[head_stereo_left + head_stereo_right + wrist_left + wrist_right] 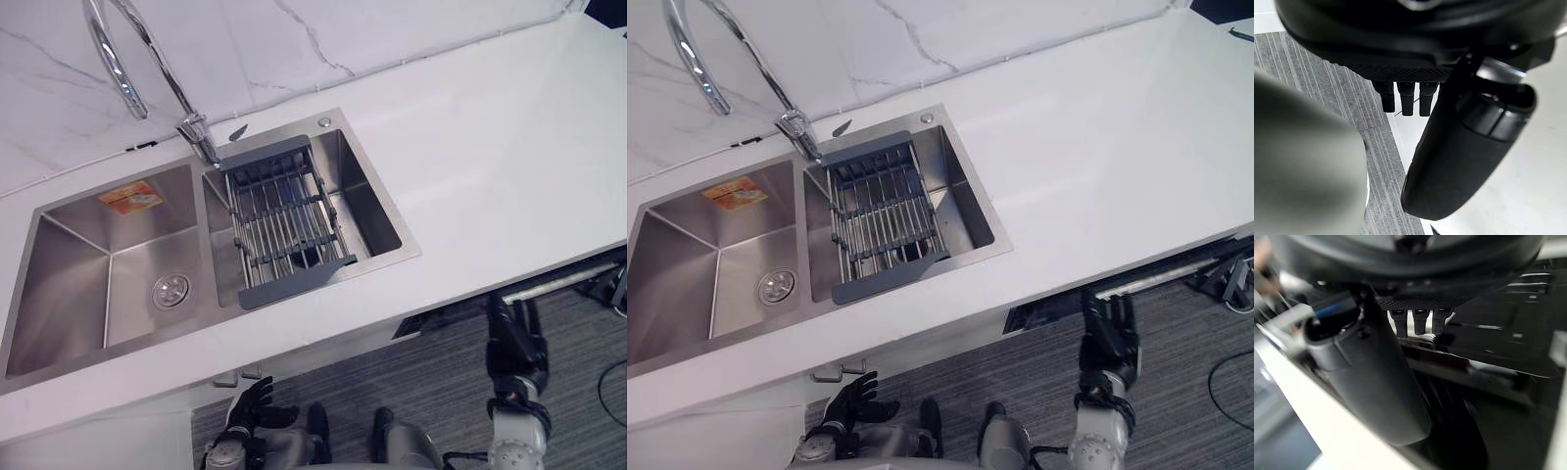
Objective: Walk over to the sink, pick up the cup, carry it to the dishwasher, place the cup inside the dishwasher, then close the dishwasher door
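Note:
A steel double sink (59,294) is set in the white counter. Across its right basin lies a grey drain rack (284,220). A small dark thing (312,257) shows under the rack's near end; I cannot tell whether it is the cup. Below the counter edge at the right is the dishwasher's dark gap (1136,289) with a silver strip. My right hand (1109,343) hangs just below that gap, fingers straight, holding nothing. Low in front of the sink cabinet, my left hand (252,403) is relaxed and empty. In the wrist views the left hand (1459,161) and right hand (1376,382) hold nothing.
A tall chrome tap (147,59) arches over the divider between the basins. The left basin has a drain (169,288) and an orange sticker (129,197). Marble wall stands behind the counter (490,147). Grey striped carpet (411,382) covers the floor below.

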{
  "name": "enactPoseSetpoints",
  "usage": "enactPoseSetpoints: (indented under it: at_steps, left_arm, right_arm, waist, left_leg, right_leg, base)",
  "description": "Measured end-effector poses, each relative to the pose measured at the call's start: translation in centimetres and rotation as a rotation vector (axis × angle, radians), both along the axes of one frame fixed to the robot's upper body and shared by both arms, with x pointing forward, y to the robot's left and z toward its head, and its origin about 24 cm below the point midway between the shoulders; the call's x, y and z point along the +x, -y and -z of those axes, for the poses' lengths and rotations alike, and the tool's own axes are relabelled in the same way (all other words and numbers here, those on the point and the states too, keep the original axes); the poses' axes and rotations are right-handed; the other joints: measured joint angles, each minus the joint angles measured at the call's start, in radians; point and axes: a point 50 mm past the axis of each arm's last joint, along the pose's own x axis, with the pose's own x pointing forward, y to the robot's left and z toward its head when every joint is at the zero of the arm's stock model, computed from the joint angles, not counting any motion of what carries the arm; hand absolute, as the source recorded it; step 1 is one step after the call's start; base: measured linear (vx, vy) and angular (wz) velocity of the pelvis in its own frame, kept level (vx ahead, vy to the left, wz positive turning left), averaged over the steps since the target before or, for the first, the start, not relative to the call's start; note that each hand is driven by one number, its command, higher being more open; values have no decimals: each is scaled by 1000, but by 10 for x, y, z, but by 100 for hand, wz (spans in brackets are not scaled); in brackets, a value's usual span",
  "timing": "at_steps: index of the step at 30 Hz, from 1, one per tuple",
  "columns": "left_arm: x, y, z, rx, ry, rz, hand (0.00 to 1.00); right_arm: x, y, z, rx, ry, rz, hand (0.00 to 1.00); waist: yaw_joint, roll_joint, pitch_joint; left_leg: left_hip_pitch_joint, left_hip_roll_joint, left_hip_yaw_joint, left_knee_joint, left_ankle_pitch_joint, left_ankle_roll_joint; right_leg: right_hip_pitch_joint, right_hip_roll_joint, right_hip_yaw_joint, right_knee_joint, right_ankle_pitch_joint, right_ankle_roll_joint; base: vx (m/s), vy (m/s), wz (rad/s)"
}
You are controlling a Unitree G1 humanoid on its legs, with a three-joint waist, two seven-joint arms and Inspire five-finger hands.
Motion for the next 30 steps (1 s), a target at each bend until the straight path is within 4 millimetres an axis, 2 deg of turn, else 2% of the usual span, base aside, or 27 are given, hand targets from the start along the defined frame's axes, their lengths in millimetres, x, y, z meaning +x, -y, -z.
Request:
enactPoseSetpoints:
  at_steps: [5,11,18,23,26,30]
  left_arm:
    - [-1,1,0,3,3,12,90]
    - [-1,-1,0,7,1,13,90]
    - [-4,-1,1,9,-7,13,90]
    - [-6,-6,2,23,-17,9,90]
    - [-7,-6,2,31,-22,3,90]
    - [-7,-8,2,43,-22,-5,90]
  right_arm:
    - [8,-2,21,0,-100,-24,90]
    - [16,0,23,-3,-122,-23,90]
    - [12,2,28,-24,-160,-32,90]
    - [-1,2,31,-92,-219,-52,90]
    - [-13,3,30,-219,-287,-95,90]
    - [-27,-8,40,-394,-415,-212,90]
  waist:
    - [-1,-1,0]
    - [-1,-4,-9]
    - [-2,-7,-26]
    - [-3,-32,-52]
    - [-4,-41,-67]
    - [-3,-53,-76]
  left_leg:
    - [0,-15,-31,-34,30,-10]
    - [-14,-15,-64,-48,44,-10]
    - [-20,-4,-82,-57,64,-4]
    - [-19,2,-95,-76,70,-6]
    - [-10,2,-104,-87,71,-6]
    - [5,4,-109,-99,70,-6]
  right_leg:
    - [-8,-18,-31,9,-9,2]
    - [-19,-20,-63,6,-6,1]
    - [-17,-3,-77,-22,9,-14]
    - [-10,7,-87,-46,19,-25]
    - [8,12,-94,-67,24,-23]
    - [34,22,-97,-102,34,-19]
  base:
    - [-81,15,21]
    - [-66,7,8]
    - [29,-12,-1]
    - [44,-1,6]
    - [50,12,7]
    - [45,15,2]
